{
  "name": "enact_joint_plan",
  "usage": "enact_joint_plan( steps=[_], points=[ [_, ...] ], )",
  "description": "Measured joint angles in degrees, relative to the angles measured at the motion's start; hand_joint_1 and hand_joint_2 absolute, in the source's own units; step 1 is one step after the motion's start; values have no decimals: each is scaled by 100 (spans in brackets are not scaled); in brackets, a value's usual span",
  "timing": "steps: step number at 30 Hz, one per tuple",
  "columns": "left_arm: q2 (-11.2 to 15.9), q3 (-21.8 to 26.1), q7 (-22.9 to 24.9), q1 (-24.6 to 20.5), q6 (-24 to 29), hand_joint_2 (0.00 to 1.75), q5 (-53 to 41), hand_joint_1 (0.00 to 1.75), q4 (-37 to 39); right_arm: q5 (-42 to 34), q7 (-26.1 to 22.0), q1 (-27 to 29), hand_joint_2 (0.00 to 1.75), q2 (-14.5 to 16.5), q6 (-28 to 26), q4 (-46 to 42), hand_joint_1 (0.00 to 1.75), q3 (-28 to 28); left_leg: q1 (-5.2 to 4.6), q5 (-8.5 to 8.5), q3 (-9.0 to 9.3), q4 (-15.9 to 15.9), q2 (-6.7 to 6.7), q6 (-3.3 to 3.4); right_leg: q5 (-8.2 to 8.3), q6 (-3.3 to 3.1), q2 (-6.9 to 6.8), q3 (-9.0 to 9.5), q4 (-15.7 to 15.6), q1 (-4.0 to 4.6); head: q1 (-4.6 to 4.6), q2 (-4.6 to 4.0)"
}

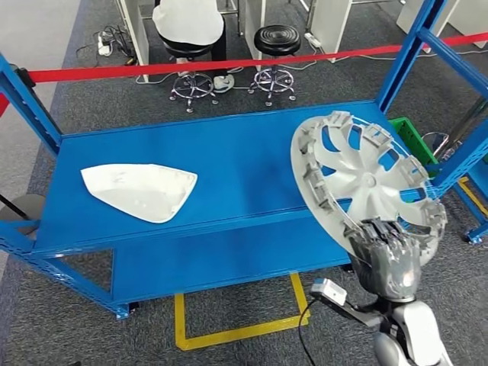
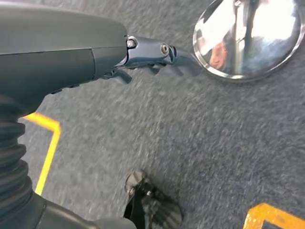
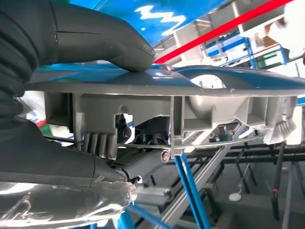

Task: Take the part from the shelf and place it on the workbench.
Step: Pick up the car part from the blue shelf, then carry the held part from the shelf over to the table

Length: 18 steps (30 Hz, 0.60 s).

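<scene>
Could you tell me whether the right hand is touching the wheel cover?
Touching: in the right wrist view the thumb presses one face of the wheel cover, fingers hooking its rim.

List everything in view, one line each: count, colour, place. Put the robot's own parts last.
wheel cover: one, silver-grey, tilted over the right end of the blue surface, held at its near rim
white panel: one, white, lying flat on the left part of the blue surface
blue shelf: one, blue, across the middle of the head view
green crate: one, green, on the floor behind the wheel cover
stools: two, black with chrome bases, beyond the red tape
red tape: one, red, stretched across behind the shelf
person: one, white top, seated on the left stool
right hand: one, dark grey, gripping the wheel cover's rim
left hand: one, dark grey, hanging over the carpet, holding nothing
</scene>
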Motion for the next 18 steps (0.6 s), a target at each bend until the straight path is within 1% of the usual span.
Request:
enact_joint_plan(
  steps=[1,2,3,4,5,6,7,8,9,10,11,12,13,14,15,16,17,18],
  points=[
    [-4,1,-51,12,5,175,2,0,0,-11,-22,114,175,-29,-23,-113,175,-60,-18,37,-48,1,60,30,-278,7,-100,-113,360,9,22,0],
    [-7,2,-96,25,8,175,3,0,0,-22,-53,225,175,-52,-40,-229,175,-129,-37,76,-100,4,130,50,-509,14,-149,-215,750,12,39,0],
    [-10,3,-128,33,10,175,3,0,0,-26,-88,331,175,-67,-55,-330,175,-198,-55,117,-155,8,202,59,-631,17,-171,-264,1057,16,43,0],
    [-15,6,-150,36,11,175,3,0,0,-28,-130,427,175,-76,-66,-423,175,-269,-70,156,-210,12,275,62,-627,16,-184,-230,1198,22,44,0],
    [-21,8,-163,36,11,175,2,0,0,-27,-171,505,175,-82,-73,-502,175,-335,-79,193,-261,16,346,58,-518,10,-200,-93,1134,31,46,0],
    [-26,12,-169,33,13,175,1,0,0,-25,-209,564,175,-84,-75,-571,175,-396,-85,228,-307,21,415,47,-364,-2,-241,147,870,43,46,0],
    [-28,16,-167,30,19,175,1,0,0,-22,-235,600,175,-84,-75,-631,175,-445,-94,259,-342,28,483,30,-273,-14,-348,450,473,59,46,0],
    [-28,20,-156,30,27,175,1,0,0,-17,-250,618,175,-82,-75,-682,175,-483,-106,289,-369,36,547,7,-246,-32,-459,748,47,87,47,-1],
    [-27,27,-138,28,39,175,-7,0,0,-10,-260,633,175,-81,-77,-723,175,-513,-118,326,-382,39,609,-19,-253,-59,-548,955,-274,112,35,-1],
    [-24,34,-107,24,54,175,-21,0,0,5,-265,641,175,-80,-83,-751,175,-537,-127,364,-388,41,667,-46,-287,-91,-595,1046,-464,137,30,-1],
    [-22,42,-73,22,67,175,-47,0,0,21,-269,653,175,-79,-90,-771,175,-561,-127,404,-392,36,726,-73,-276,-138,-562,1039,-526,157,24,-1],
    [-16,48,-40,20,81,175,-78,0,0,39,-274,671,175,-75,-97,-788,175,-582,-123,437,-400,32,769,-103,-230,-194,-507,976,-520,154,19,0],
    [-8,50,-10,21,94,175,-112,0,0,56,-280,689,175,-69,-101,-813,175,-603,-112,393,-423,54,731,-143,-178,-248,-452,924,-527,147,25,0],
    [-5,51,14,28,103,175,-149,0,0,68,-288,709,175,-62,-102,-843,175,-620,-102,245,-465,148,629,-183,-111,-304,-400,866,-535,133,21,0],
    [-3,51,34,39,114,175,-187,0,0,75,-296,732,175,-53,-103,-878,175,-637,-92,-3,-534,351,488,-220,-33,-348,-344,794,-543,118,11,0],
    [-3,51,50,51,127,175,-233,0,0,78,-301,761,175,-44,-104,-914,175,-657,-81,-312,-619,658,337,-249,44,-374,-285,710,-542,112,-3,0],
    [-4,51,63,62,146,175,-282,0,0,79,-303,801,175,-34,-105,-946,175,-685,-76,-588,-706,1023,248,-262,119,-387,-224,613,-540,111,-17,0],
    [-2,50,71,70,174,175,-334,0,0,78,-304,853,175,-22,-106,-978,175,-722,-73,-751,-763,1346,206,-267,192,-388,-160,516,-538,111,-27,0]
  ],
)
